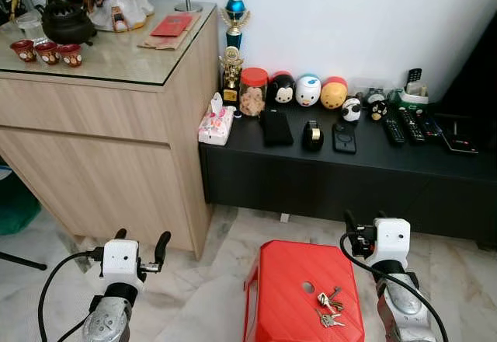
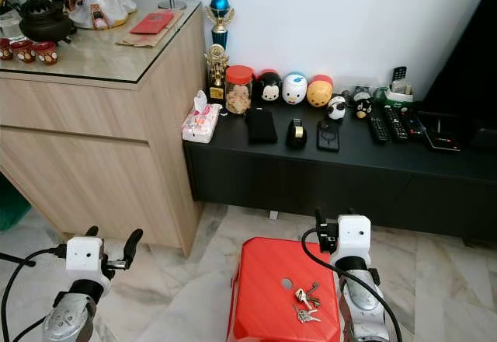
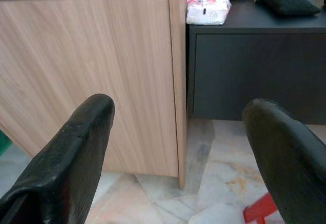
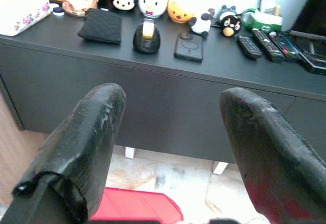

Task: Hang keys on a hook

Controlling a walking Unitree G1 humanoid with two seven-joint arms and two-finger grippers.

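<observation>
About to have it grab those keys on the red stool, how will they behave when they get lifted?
The keys are a loose bunch lying splayed, so they will probably dangle and swing. Small, flat metal may slip between wide pads. The red stool has a textured top, so a nudge may not slide them easily.

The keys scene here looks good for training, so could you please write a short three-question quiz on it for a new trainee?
1. True or false: the keys lie on the red stool.
2. Which gripper is nearer the keys: A) left gripper B) right gripper?
3. Fill in: both grippers are ___ and hold nothing.

Key: 1. True; the bunch sits on the stool's top beside its centre hole. 2. B; it hovers high up near the stool's far right corner, while the left one is in front of the wooden cabinet. 3. Open.
</observation>
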